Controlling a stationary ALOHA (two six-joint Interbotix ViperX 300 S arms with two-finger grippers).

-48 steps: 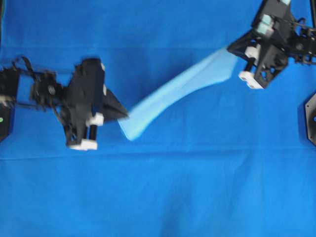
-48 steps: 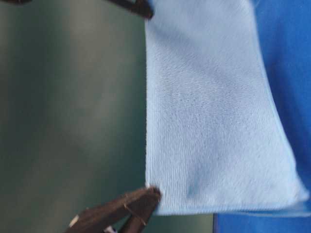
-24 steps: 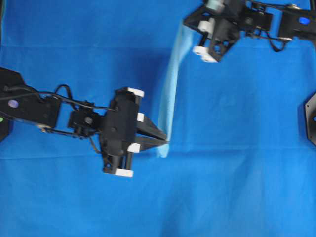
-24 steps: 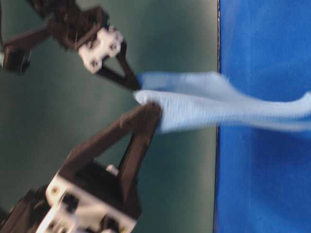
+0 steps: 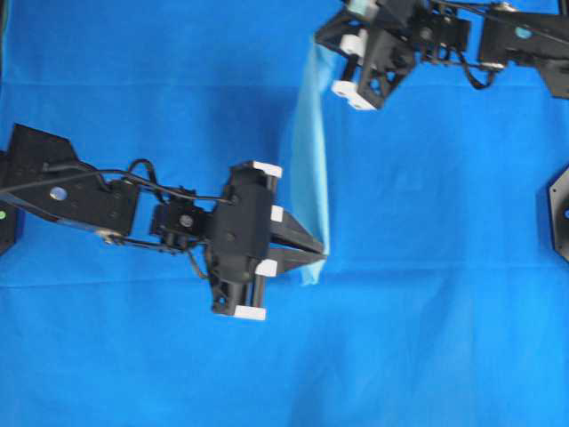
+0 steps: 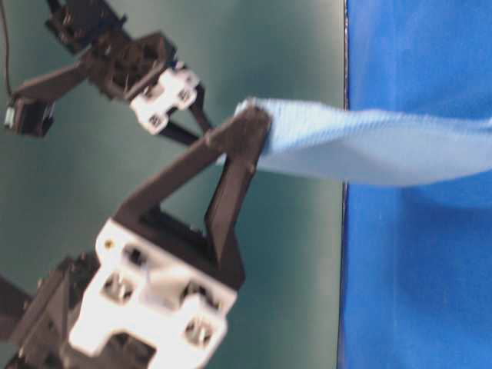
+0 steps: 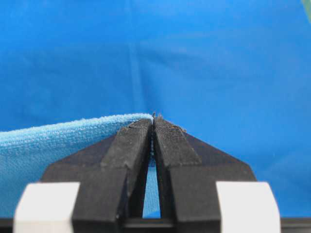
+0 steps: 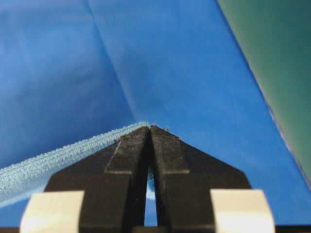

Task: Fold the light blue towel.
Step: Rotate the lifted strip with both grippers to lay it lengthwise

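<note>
My left gripper [image 5: 318, 252], black fingertips pinched together, clamps one corner of the thin pale sky-blue woven towel [image 5: 309, 169]. The towel hangs as a taut strip above the deep royal-blue table cloth [image 5: 427, 338], open room all around. Farther off, my right gripper [image 5: 320, 40] is clamped on the far corner.

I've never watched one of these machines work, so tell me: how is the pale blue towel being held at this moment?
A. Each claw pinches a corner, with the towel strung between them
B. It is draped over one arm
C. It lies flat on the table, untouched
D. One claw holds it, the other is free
A: the left gripper and the right gripper are each shut on an end of the light blue towel, which spans between them.
</note>
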